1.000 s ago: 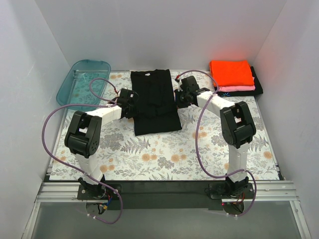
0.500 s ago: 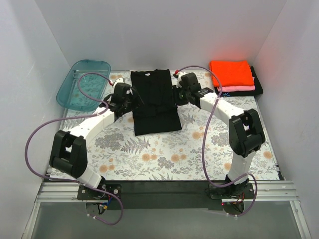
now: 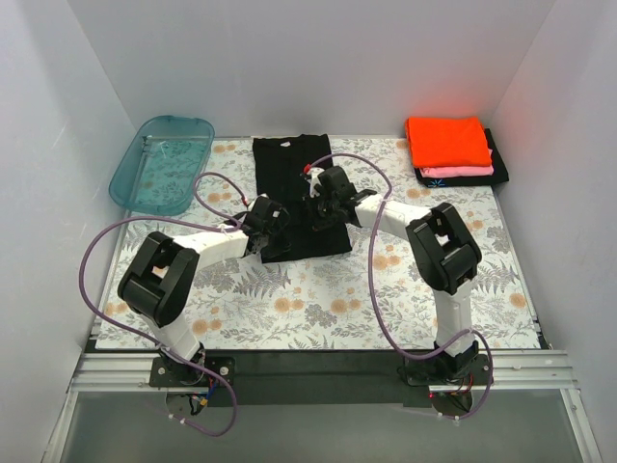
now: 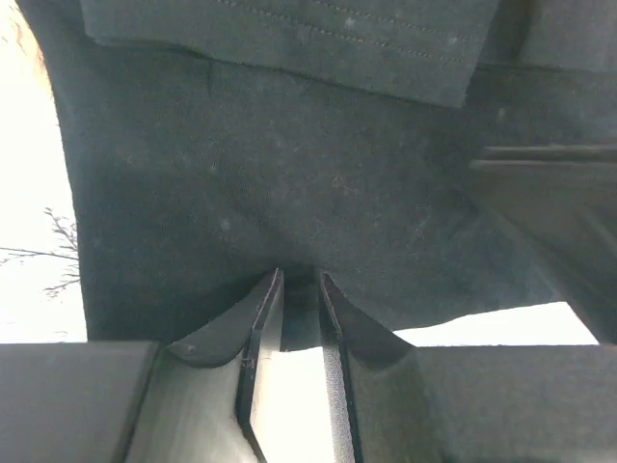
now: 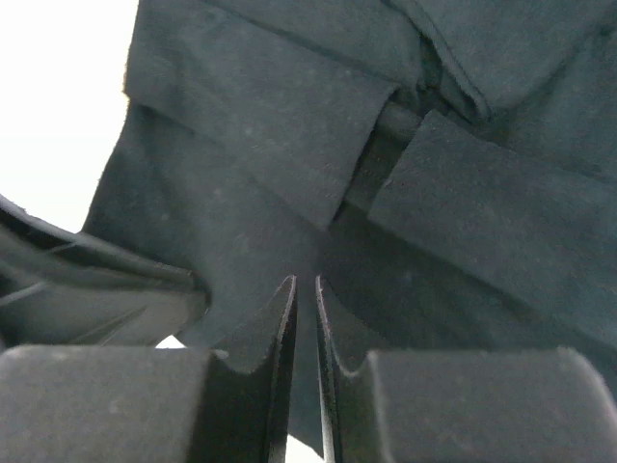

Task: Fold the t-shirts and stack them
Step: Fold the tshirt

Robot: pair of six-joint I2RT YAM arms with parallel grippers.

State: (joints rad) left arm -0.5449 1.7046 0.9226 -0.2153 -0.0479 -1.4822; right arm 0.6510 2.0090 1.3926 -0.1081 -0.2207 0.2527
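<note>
Low over one large black t-shirt [image 3: 289,174], arms bent inward, left end effector [image 4: 299,280] and right end effector [image 5: 305,282] are empty and nearly shut; three stacked t-shirts [image 3: 446,141] lie right of it.

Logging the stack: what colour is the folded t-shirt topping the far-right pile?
The top folded t-shirt is bright orange; top external view shows it best.
</note>
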